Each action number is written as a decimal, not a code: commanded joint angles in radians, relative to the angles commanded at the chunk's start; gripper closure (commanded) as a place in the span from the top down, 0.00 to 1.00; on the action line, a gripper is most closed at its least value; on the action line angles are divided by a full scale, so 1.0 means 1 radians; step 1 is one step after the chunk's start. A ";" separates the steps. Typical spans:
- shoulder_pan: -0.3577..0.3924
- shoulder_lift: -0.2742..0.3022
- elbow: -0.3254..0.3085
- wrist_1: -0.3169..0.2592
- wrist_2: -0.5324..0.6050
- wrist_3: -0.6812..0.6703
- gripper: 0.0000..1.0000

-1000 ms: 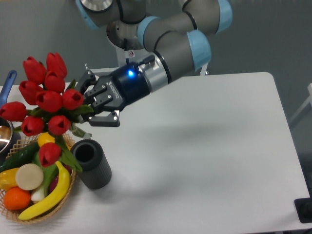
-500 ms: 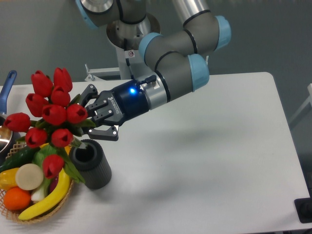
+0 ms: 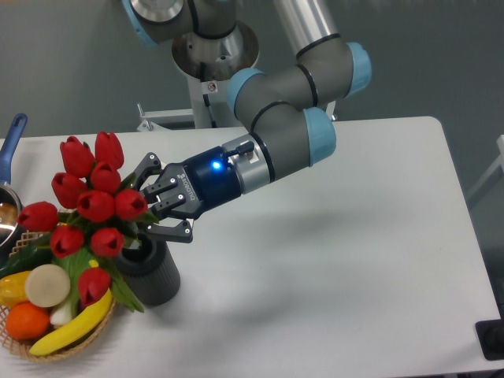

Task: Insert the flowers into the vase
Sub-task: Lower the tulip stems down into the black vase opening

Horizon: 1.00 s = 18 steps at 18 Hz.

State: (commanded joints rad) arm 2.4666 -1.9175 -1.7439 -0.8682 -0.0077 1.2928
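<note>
- White table (image 3: pixel 331 260) filling most of the view, grey wall behind.
- Grey-and-blue arm (image 3: pixel 291 118) reaching down from the upper middle toward the left, blue light glowing on the wrist.
- Bunch of flowers (image 3: pixel 90 209) at left: red tulip buds tilted leftward, green leaves hanging over the basket, stem ends right at the vase mouth; whether inside it, cannot tell.
- Wicker basket (image 3: pixel 55 346) at the lower left corner, holding a banana, an orange and other produce.
- Gripper (image 3: pixel 157 206) clamped on the flowers' stems, just above the vase.
- Dark grey vase (image 3: pixel 153 276) upright beside the basket, under the bunch.
- Blue-handled pot (image 3: pixel 9 150) at the left edge, mostly cut off.
</note>
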 joint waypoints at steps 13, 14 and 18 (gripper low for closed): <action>0.000 -0.028 -0.074 0.000 0.000 0.157 0.16; 0.002 -0.026 -0.091 0.000 0.000 0.181 0.16; 0.005 -0.011 -0.140 0.002 0.000 0.210 0.16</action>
State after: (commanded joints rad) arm 2.4712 -1.9282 -1.8836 -0.8667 -0.0077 1.5032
